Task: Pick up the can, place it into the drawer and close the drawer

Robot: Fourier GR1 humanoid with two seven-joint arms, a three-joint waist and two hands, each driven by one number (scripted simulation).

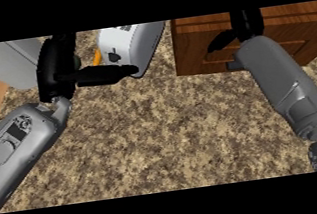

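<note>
Can: none shows plainly in the head view; only an orange sliver (97, 57) peeks out between the left hand and a white appliance (134, 44), too hidden to name. On the speckled counter (172, 127), the left hand (63, 66) stands upright at the top left, its fingers (105, 74) stretched sideways against the appliance's front, open and holding nothing. At the top right, the right hand (237, 30) is over the wooden drawer unit (198, 48), its fingers curled down at the drawer front; whether they grip anything I cannot tell.
</note>
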